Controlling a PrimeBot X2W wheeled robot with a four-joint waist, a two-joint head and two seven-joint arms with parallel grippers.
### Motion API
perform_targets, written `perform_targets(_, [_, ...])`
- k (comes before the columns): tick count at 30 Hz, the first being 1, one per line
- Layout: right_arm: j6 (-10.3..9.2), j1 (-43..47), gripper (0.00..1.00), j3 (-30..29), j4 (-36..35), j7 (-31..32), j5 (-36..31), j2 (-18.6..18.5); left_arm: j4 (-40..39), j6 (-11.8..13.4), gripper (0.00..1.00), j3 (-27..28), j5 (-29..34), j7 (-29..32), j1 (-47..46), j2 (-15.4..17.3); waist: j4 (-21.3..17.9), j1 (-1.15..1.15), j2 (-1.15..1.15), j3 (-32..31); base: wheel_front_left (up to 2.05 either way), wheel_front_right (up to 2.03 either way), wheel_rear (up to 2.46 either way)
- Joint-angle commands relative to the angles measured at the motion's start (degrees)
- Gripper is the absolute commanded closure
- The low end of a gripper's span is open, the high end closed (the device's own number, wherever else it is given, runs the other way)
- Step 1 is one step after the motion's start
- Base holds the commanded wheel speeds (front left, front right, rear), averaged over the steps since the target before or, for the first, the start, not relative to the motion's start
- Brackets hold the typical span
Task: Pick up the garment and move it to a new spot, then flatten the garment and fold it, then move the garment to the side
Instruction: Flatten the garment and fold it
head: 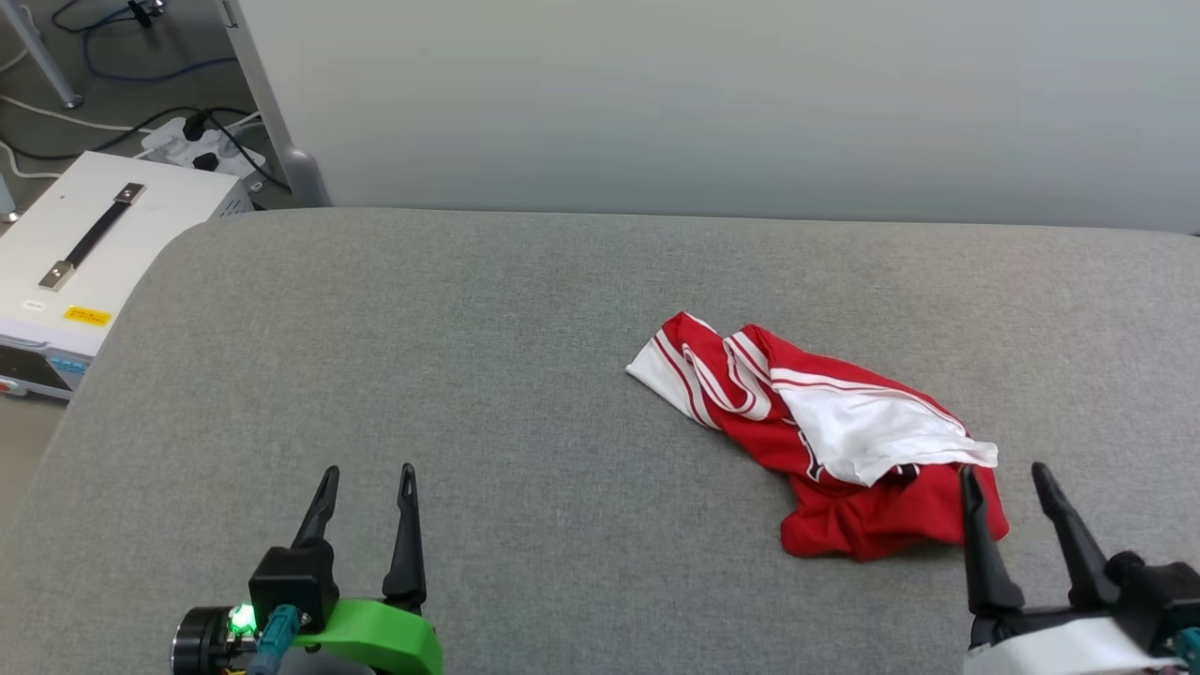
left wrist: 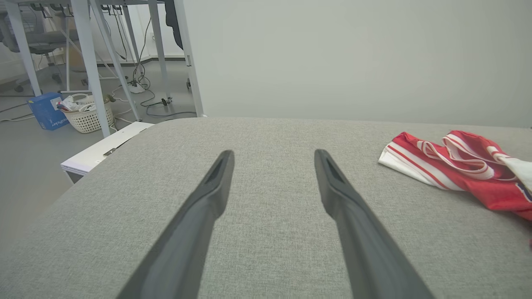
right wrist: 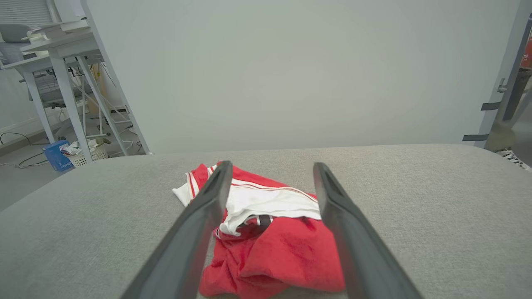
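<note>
The shirt [head: 825, 441] lies crumpled on the pad's [head: 469, 328] right, so the right gripper [head: 1003, 469], spread wide and empty, hovers well above the pad near it, not touching, while the left gripper [head: 368, 469], likewise spread and empty, hangs well apart.

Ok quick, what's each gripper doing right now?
Left gripper: open, holding nothing.
Right gripper: open, holding nothing, close to the garment.

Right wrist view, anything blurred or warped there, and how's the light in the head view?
Right wrist view: the right hand has soft finger bases, the red jersey sharp, the desk legs lean from lens distortion. Head view: soft even light, faint shadow under the jersey, no glare on the grey cushion.
</note>
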Motion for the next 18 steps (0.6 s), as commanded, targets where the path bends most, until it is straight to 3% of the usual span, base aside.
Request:
perform_targets(1, [-0.05,-2.0,0.0,-0.5,-0.8,-0.3,0.8,-0.4,0.3,-0.5,0.0,0.4,0.6,-0.3,0.5,-0.5,0.0,0.0,0.0,0.3,0.0,0.0,0.0])
perform_targets(8, [-0.05,-12.6,0.0,1.4,-3.1,-0.3,2.3,-9.4,0.5,-1.2,0.0,1.0,2.1,-0.3,-1.2,-1.8,0.2,0.0,0.0,2.5,0.0,0.0,0.0])
perform_targets(11, [-0.05,-17.1,0.0,7.0,-0.8,-0.3,5.5,-16.6,0.5,-1.5,0.0,1.2,2.5,-0.3,-1.9,-2.2,0.2,0.0,0.0,3.3,0.0,0.0,0.0])
perform_targets(13, [-0.05,-21.1,0.0,13.9,1.3,1.0,9.5,-24.0,0.6,-1.7,0.0,1.3,2.8,-0.3,-2.5,-2.4,0.3,0.0,0.0,4.0,0.0,0.0,0.0])
perform_targets(18, [-0.05,-29.9,0.0,29.7,-0.1,13.7,20.6,-38.6,0.5,-2.0,0.0,1.8,3.2,-0.3,-3.5,-2.8,0.3,0.0,0.0,5.4,0.0,0.0,0.0])
